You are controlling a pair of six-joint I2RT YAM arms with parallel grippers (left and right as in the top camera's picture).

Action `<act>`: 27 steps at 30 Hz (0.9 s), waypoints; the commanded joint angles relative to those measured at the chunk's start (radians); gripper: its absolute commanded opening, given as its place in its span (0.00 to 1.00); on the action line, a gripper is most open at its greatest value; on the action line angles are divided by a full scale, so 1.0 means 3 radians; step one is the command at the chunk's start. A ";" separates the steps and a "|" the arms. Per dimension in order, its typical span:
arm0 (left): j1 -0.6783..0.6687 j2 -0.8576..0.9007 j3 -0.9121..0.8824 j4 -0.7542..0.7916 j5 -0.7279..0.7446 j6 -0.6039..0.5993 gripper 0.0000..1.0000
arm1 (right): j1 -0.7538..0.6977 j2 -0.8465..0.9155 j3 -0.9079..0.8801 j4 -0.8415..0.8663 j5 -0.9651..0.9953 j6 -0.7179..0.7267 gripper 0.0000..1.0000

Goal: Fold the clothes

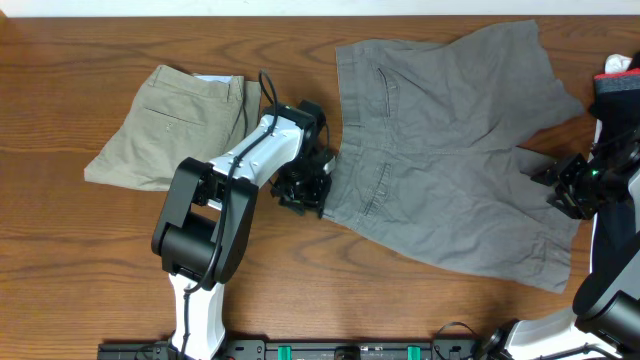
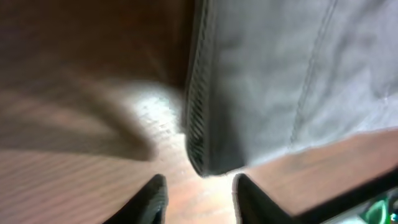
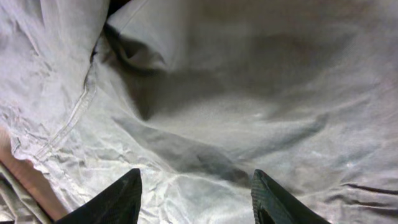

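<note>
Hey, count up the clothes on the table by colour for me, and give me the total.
grey garment: 1
khaki-beige garment: 1
Total: 2

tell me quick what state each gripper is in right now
Left gripper: open, empty, at the edge of the grey trousers.
Right gripper: open, empty, over the grey trousers.

It looks like a robotics lab bench: left arm (image 1: 215, 230) and right arm (image 1: 610, 300) stand on a black rail (image 1: 350, 350) at the edge of a wood-grain surface (image 1: 60, 260).
</note>
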State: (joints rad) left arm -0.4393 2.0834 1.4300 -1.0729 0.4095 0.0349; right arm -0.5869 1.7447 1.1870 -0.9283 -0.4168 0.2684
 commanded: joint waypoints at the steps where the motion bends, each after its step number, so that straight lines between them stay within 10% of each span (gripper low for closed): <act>1: 0.0004 0.0047 -0.0017 -0.0005 0.0200 0.0093 0.33 | 0.0001 0.0000 -0.0015 -0.0013 -0.0071 -0.0092 0.55; 4: 0.0004 0.0048 -0.0015 0.0081 0.0209 0.0088 0.55 | -0.0006 0.0000 -0.0015 -0.0009 -0.0075 -0.0088 0.55; 14: 0.0006 0.0048 -0.0017 0.0200 0.0207 -0.0184 0.69 | -0.0006 0.0000 -0.0015 -0.0008 -0.0085 -0.0100 0.55; 27: -0.0018 0.0056 -0.0017 0.0300 0.0333 0.0006 0.37 | -0.0006 0.0000 -0.0015 -0.0014 -0.0085 -0.0113 0.55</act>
State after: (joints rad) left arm -0.4408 2.0834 1.4296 -0.9638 0.4915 0.0166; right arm -0.5873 1.7447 1.1870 -0.9279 -0.4278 0.2516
